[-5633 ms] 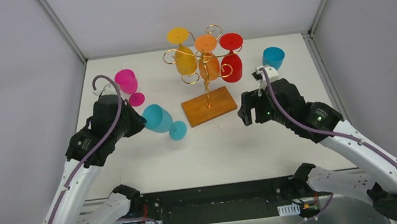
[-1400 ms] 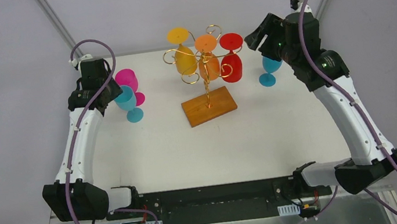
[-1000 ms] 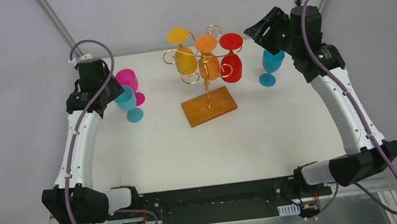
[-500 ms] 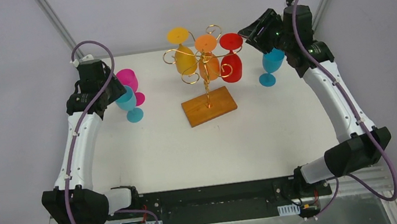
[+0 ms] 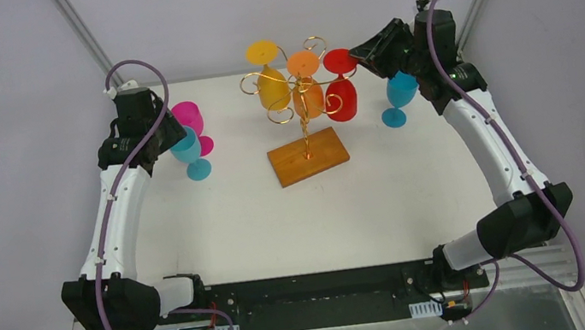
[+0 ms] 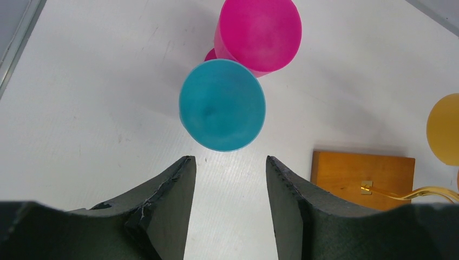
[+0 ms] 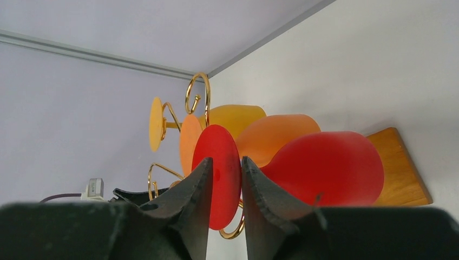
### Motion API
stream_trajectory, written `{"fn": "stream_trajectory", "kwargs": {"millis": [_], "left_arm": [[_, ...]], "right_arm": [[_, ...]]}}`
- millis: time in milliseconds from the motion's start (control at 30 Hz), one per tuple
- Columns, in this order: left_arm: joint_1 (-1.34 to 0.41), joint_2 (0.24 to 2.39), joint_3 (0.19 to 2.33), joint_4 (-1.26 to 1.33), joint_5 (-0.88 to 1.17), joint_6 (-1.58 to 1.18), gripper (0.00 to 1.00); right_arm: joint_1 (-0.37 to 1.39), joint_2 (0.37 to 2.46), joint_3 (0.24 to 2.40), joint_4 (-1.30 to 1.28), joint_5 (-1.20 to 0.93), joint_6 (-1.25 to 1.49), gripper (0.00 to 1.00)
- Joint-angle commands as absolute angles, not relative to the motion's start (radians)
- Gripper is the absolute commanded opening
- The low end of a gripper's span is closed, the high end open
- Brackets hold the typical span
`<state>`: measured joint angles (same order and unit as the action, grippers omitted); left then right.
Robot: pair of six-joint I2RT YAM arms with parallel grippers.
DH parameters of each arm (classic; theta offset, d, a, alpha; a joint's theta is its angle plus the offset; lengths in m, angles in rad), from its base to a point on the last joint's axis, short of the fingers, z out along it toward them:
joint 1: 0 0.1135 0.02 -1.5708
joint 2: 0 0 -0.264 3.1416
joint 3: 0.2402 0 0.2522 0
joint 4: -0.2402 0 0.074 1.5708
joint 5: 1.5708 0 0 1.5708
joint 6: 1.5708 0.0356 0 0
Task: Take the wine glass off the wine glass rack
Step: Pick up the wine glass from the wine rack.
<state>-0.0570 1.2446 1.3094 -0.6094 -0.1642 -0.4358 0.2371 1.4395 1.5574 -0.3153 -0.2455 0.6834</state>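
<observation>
Three glasses (image 5: pixel 273 90) hang on the rack (image 5: pixel 298 164). The right hand (image 7: pixel 226 165) straddles the foot of the red glass (image 5: pixel 341 98), fingers nearly closed, though I cannot tell if it grips; lifting it off remains. Left of the rack, the left hand (image 6: pixel 227 162) hovers half-open and empty.

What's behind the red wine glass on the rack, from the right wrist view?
Behind the red plastic wine glass hang an orange glass and a yellow glass; the wooden base is partly covered.

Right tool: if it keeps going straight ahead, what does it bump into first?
Probably the round foot of the red wine glass, which sits edge-on between the right tool's fingers; whether they touch it is unclear.
</observation>
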Motion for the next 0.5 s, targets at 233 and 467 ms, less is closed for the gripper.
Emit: {"fn": "stream_trajectory", "kwargs": {"millis": [233,467], "left_arm": [[-0.048,1.221,1.307,-0.592,-0.158,-0.448,0.52],[-0.048,1.226,1.308,-0.592,-0.158,-0.446,0.52]], "right_arm": [[0.232,1.430,1.546,-0.225,-0.293,0.715,0.18],[0.232,1.434,1.536,-0.206,-0.316,0.739,0.15]]}}
